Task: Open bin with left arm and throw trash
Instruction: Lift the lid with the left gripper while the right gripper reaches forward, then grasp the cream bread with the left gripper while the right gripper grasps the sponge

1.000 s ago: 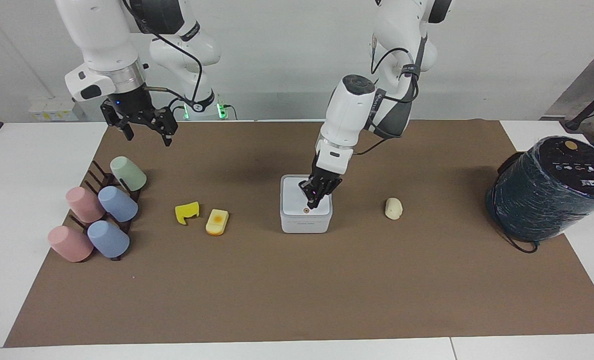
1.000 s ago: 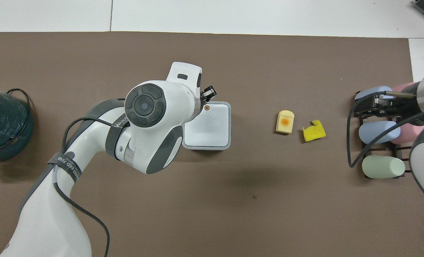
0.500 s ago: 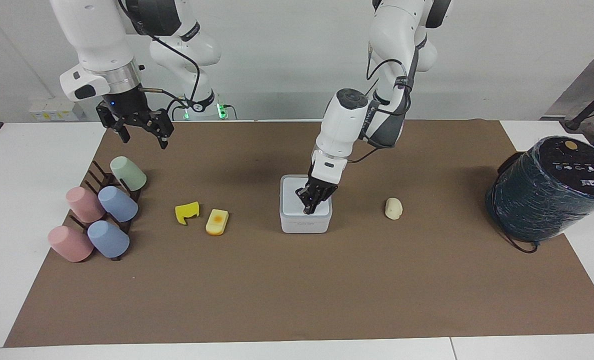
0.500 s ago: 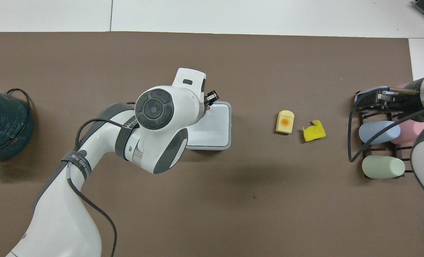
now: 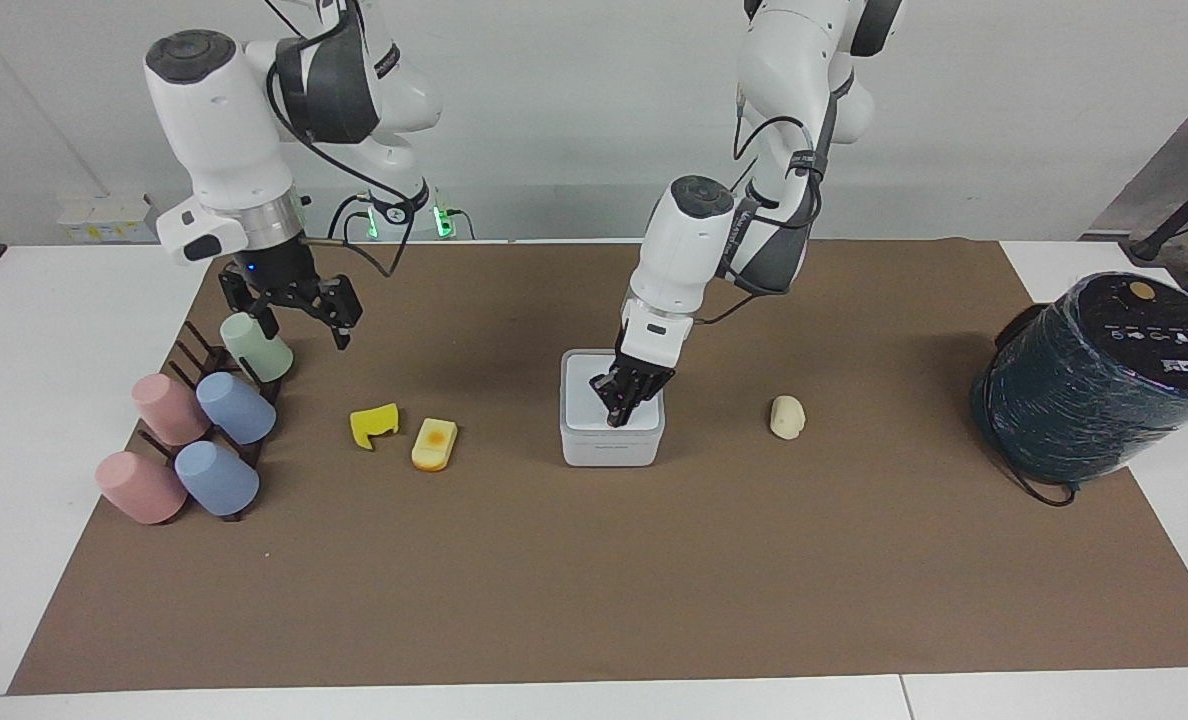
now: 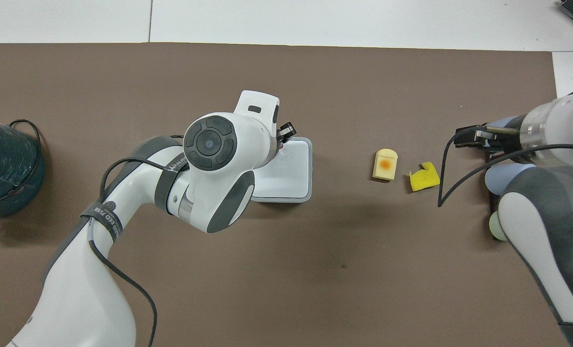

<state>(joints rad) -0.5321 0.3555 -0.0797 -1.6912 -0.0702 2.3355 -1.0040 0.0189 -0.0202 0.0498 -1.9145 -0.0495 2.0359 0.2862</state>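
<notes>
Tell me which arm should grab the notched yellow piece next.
Right. The right gripper hangs open by the blue cups, beside the notched yellow piece. The left gripper is down on the bin lid, which is not open.

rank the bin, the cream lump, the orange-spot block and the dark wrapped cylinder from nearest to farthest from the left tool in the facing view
From the left tool:
1. Bin, directly under it, lid still shut.
2. Cream lump, toward the left arm's end.
3. Orange-spot block, toward the right arm's end; only slightly farther than the lump.
4. Dark wrapped cylinder, at the left arm's end of the table.
</notes>
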